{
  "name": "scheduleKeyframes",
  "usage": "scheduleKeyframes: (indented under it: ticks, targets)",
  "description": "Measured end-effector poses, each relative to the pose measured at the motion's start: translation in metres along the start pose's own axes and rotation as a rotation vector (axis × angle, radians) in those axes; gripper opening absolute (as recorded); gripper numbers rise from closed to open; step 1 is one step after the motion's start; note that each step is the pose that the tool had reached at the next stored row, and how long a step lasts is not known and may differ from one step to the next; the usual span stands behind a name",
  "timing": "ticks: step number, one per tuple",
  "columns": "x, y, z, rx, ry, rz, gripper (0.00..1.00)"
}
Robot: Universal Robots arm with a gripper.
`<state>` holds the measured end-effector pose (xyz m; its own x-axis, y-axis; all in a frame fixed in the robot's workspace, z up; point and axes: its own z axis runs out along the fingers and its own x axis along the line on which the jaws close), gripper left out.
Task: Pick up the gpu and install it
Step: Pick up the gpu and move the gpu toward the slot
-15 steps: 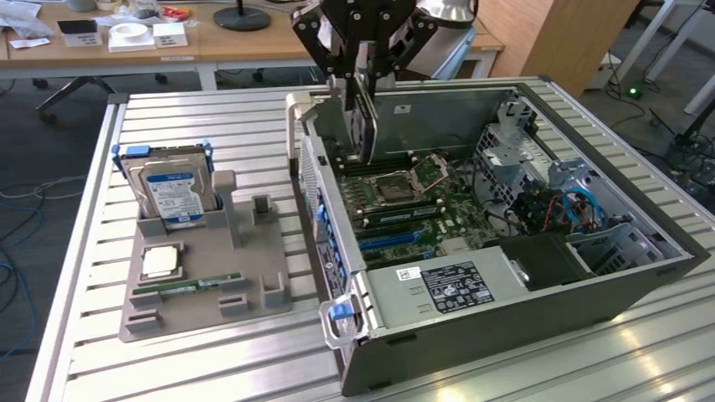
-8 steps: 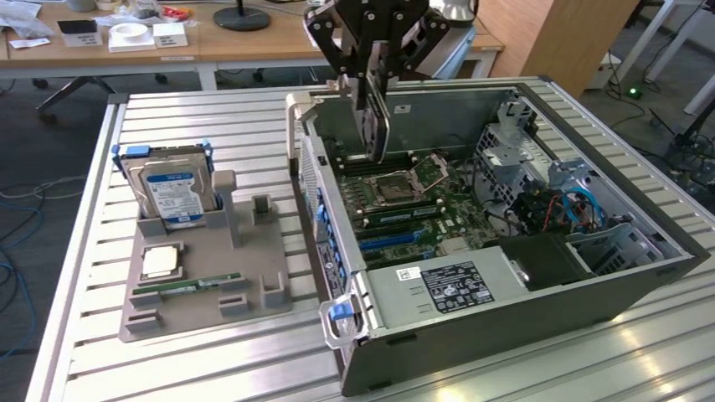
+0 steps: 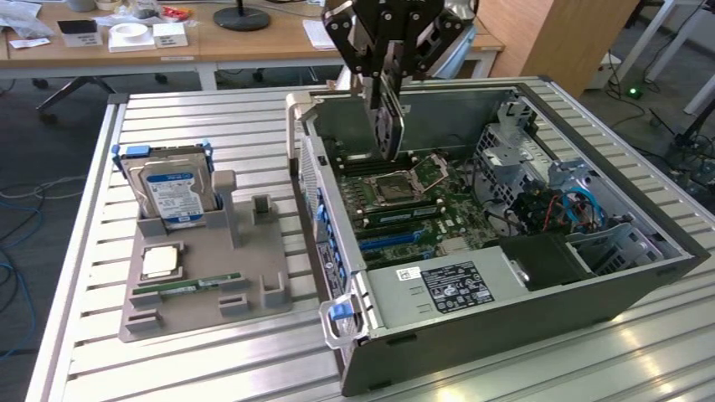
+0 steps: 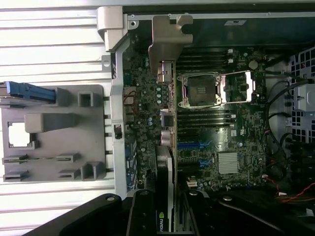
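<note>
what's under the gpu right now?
The gpu hangs in the gripper over the open case; below it lies the motherboard, with the CPU socket beside. The strip of board directly beneath the card is covered.

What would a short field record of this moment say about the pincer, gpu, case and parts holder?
pincer: shut on the upper part of the gpu
gpu: held on edge, hanging over the motherboard, not yet in a slot
computer case: lying open on the slatted table
grey holder: on the table, to the exterior view's left of the case
hard drive: standing upright in the holder
</note>
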<state>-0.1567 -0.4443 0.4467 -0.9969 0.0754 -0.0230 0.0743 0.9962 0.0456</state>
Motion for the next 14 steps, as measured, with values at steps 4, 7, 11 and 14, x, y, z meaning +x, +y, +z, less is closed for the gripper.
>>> scheduleKeyframes:
  ticks: [4, 7, 11, 14]
  targets:
    - [-0.0005, 0.0001, 0.0, -0.0001, 0.0, 0.0, 0.27]
    - [-0.0005, 0.0001, 0.0, -0.0001, 0.0, 0.0, 0.27]
    - [-0.0041, 0.0004, 0.0001, -0.0001, 0.0, 0.0, 0.27]
    - [-0.01, 0.0008, 0.0003, -0.0001, 0.0, 0.0, 0.27]
